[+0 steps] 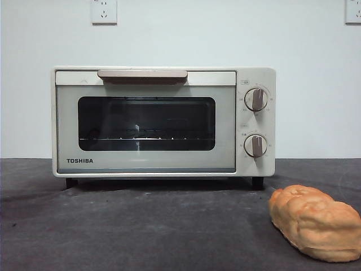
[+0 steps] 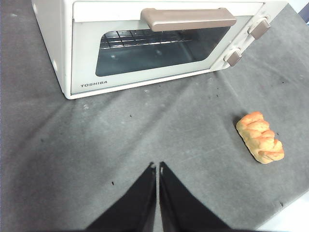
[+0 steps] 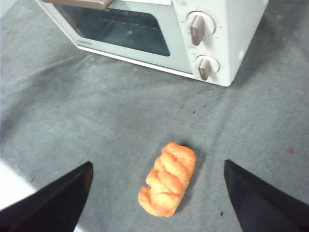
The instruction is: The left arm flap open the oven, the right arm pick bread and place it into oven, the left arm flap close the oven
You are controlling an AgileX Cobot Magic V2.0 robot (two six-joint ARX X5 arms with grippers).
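Cream-white and boxy, the oven (image 1: 163, 121) stands on the dark grey counter (image 1: 141, 226) in the front view, its door shut, the beige handle (image 1: 142, 75) across the top and two round knobs (image 1: 256, 99) stacked at its right side; a wire rack (image 1: 146, 138) shows through the dark glass. On that same side, nearer the camera and apart from the oven, lies the bread (image 1: 316, 221). Two wall sockets (image 1: 104, 11) sit high on the pale wall, and no arm shows here. From the left wrist, the left claw (image 2: 158, 169) hangs above bare counter in front of the oven door, its jaws nearly closed on nothing, with open cloth between it and the handle (image 2: 188, 19). From the right wrist, the right claw (image 3: 157, 169) hovers over the bread (image 3: 168, 179), jaws spread wide to either side of the loaf and touching nothing.
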